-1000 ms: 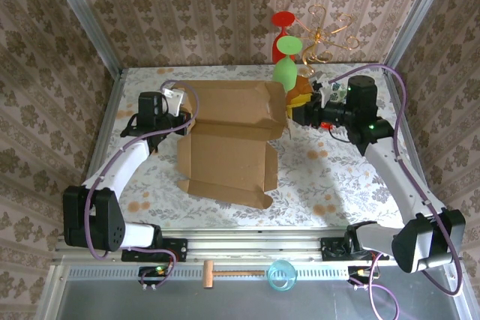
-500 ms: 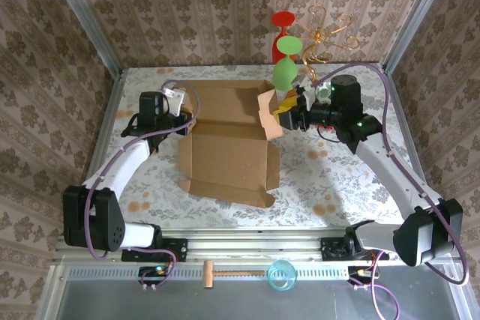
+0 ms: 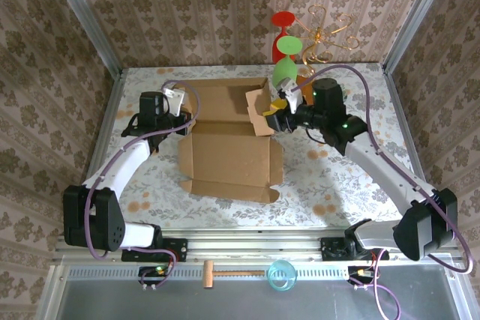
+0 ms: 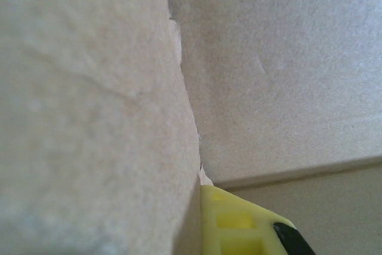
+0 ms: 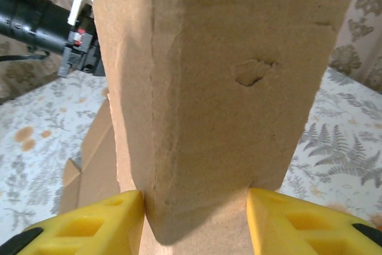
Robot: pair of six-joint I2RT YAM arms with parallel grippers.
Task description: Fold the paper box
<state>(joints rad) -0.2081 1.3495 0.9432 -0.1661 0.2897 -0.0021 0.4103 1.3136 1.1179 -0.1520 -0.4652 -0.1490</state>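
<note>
From the top external camera, the large, plain brown corrugated cardboard paper box point(image 3: 229, 157) is lying half-opened in the middle of the floral-patterned table point(image 3: 337, 177). Its near panel is lying flat and its far part is standing up as shallow walls. The left gripper point(image 3: 182, 109) is reaching in from the left and meeting the box's far-left wall. The right gripper point(image 3: 271, 116) is coming in from the right at the far-right corner, where a small cardboard side flap point(image 3: 257, 104) is tilting up and inward. A green plastic goblet point(image 3: 284, 73) is standing just beyond it.

In the left wrist view, bare cardboard of the box point(image 4: 286, 70) is lying close to the lens. One wall is running down beside a yellow finger point(image 4: 236, 225). The gripper is clenched tight and seemingly pinching that wall.

In the right wrist view, the flap point(image 5: 209, 88) is standing upright between two yellow fingers point(image 5: 98, 219), and each is touching one of its edges. I cannot tell whether they are squeezing it or merely bracketing it. The left arm's black wrist point(image 5: 42, 19) is showing at the far left.
</note>
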